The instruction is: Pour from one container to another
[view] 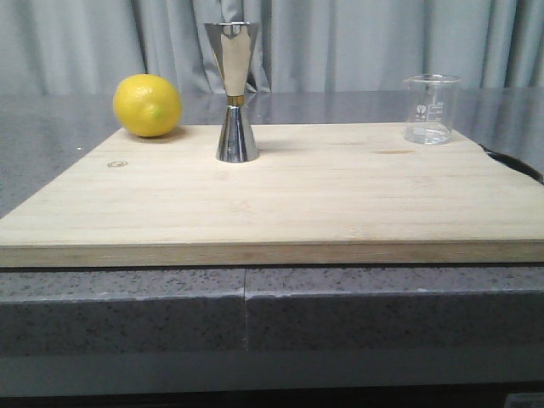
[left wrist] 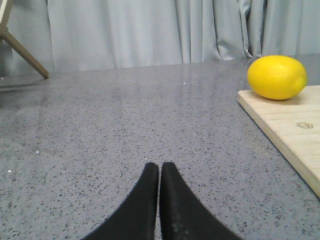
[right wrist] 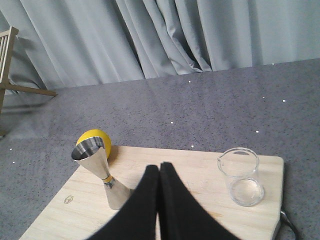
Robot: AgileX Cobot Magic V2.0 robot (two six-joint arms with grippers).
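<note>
The clear glass beaker [view: 432,109] with white marks stands upright at the far right of the wooden board [view: 280,195]; it also shows in the right wrist view, beaker [right wrist: 240,176]. The steel jigger [view: 234,92] with a gold waist band stands upright at the board's far middle, jigger [right wrist: 100,172]. My right gripper [right wrist: 159,166] is shut and empty, high above the board between the jigger and the beaker. Left of the board, low over the grey counter, my left gripper [left wrist: 160,166] is shut and holds nothing. Neither gripper appears in the front view.
A yellow lemon [view: 147,104] lies at the board's far left corner, lemon [left wrist: 277,77]. The board rests on a grey speckled counter [left wrist: 125,125]. Grey curtains hang behind. A wooden chair leg [left wrist: 22,52] stands far left. A dark cord [view: 514,161] lies by the board's right edge.
</note>
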